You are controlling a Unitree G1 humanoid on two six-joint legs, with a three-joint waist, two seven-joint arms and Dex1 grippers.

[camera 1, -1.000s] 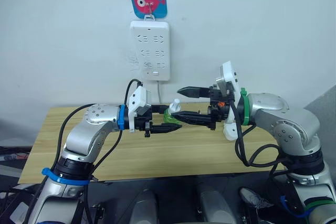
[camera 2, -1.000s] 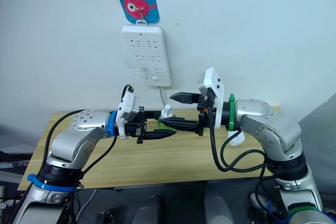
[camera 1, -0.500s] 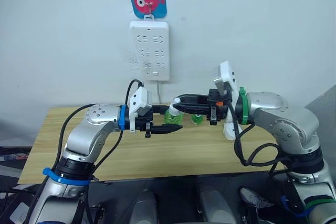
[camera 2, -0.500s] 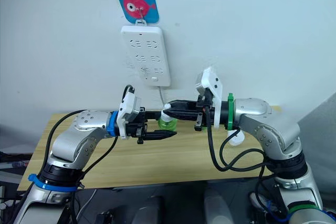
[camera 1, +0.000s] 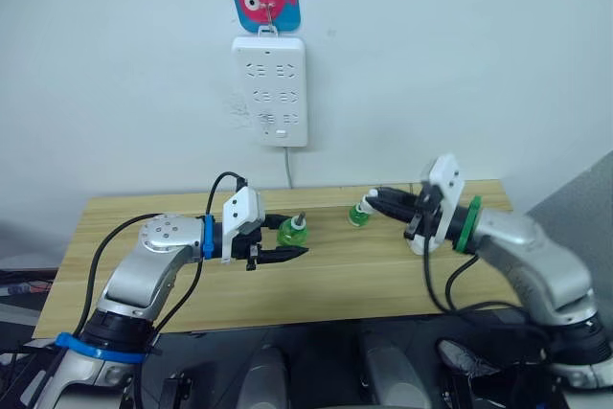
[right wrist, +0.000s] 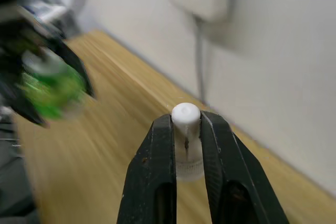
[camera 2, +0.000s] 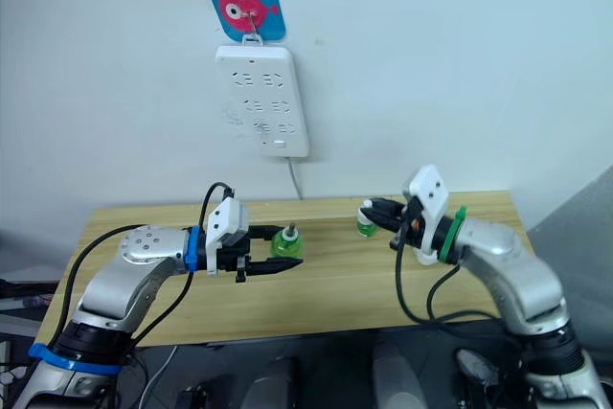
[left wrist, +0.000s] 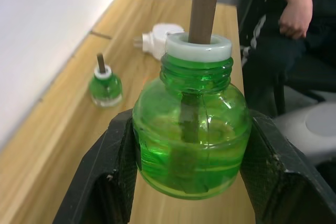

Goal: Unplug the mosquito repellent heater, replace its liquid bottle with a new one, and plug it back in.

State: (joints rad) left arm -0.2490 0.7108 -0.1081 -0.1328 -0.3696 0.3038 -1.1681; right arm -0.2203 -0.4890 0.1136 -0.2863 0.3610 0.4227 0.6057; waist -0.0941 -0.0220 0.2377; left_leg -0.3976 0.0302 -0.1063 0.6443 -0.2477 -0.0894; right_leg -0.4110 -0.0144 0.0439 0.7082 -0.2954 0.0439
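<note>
Right claw (right wrist: 186, 129) withdrew gripping rounded white cap (right wrist: 186, 115); glossy green bottle (left wrist: 191, 129) uncapped.

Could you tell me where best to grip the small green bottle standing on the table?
Across its round belly, coming in level from the side: the small green bottle stands upright on the table with a wick rising from its top, which a top-down grasp would likely strike.

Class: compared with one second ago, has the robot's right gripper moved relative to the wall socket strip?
Yes. The right gripper, shut on a white cap, has drawn back to the robot's right, away from below the wall socket strip.
</note>
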